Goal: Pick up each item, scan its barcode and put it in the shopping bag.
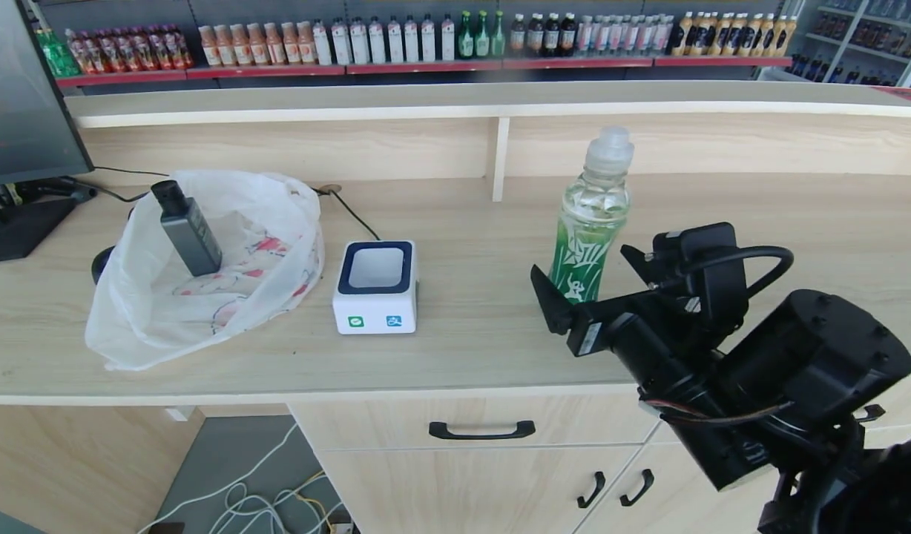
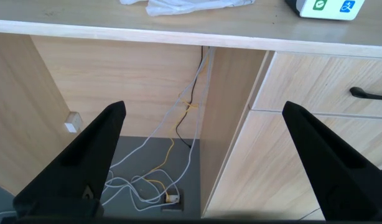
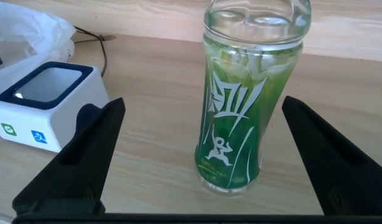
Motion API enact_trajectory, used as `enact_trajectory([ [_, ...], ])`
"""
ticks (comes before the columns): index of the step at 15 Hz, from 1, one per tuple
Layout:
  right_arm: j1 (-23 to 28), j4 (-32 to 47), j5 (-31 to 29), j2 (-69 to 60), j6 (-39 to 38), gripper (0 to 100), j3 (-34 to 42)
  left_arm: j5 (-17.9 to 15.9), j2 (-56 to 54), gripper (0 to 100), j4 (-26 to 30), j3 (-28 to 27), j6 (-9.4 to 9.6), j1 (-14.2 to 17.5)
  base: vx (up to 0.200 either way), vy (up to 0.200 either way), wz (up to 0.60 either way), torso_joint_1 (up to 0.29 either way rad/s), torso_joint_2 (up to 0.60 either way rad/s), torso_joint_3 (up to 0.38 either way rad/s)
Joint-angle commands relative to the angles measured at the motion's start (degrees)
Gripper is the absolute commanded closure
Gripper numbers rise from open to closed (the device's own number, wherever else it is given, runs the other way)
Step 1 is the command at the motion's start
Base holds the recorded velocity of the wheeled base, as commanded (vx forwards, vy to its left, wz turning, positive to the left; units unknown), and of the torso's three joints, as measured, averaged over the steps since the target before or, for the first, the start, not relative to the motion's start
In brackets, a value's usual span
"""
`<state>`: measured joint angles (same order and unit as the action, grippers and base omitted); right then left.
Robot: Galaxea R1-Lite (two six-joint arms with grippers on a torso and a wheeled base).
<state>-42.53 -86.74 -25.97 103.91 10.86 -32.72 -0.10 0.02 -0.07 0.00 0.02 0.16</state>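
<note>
Right gripper spread wide, facing green bottle

I see bright, even light from overhead. Faint soft shadow at base of bottle. Pale glare on scanner window. Wide-angle bend: counter edge bows in my head view.

Right arm: raised at the robot's right side and extended forward, angled slightly toward the left, with the wrist roughly level. It ends in the right gripper, whose 2 dark, tapering fingers stand wide apart, jaws fully spread. Left gripper: held low and pointing forward, its 2 black fingers likewise spread wide, tips well apart at matching height.
</note>
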Motion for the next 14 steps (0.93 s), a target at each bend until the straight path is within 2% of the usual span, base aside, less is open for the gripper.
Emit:
enact_trajectory([
  [1,1.58,-0.01,0.04,3.14,0.04,0,-2.17,0.01,-0.02,0,-0.01,0.00,-0.02,0.02,0.000,0.000,0.00,0.000,0.00,0.000],
  [5,4.65,-0.01,0.48,5.95,-0.05,0,-5.60,0.01,-0.02,0,-0.01,0.00,-0.02,0.02,0.000,0.000,0.00,0.000,0.00,0.000],
  [11,6.15,0.43,0.83,9.11,-0.05,0,-10.87,0.01,-0.02,0,-0.01,0.00,-0.02,0.02,0.000,0.000,0.00,0.000,0.00,0.000],
  [14,6.85,0.43,1.36,9.64,-0.05,0,-11.14,0.01,-0.02,0,-0.01,0.00,-0.02,0.02,0.000,0.000,0.00,0.000,0.00,0.000],
])
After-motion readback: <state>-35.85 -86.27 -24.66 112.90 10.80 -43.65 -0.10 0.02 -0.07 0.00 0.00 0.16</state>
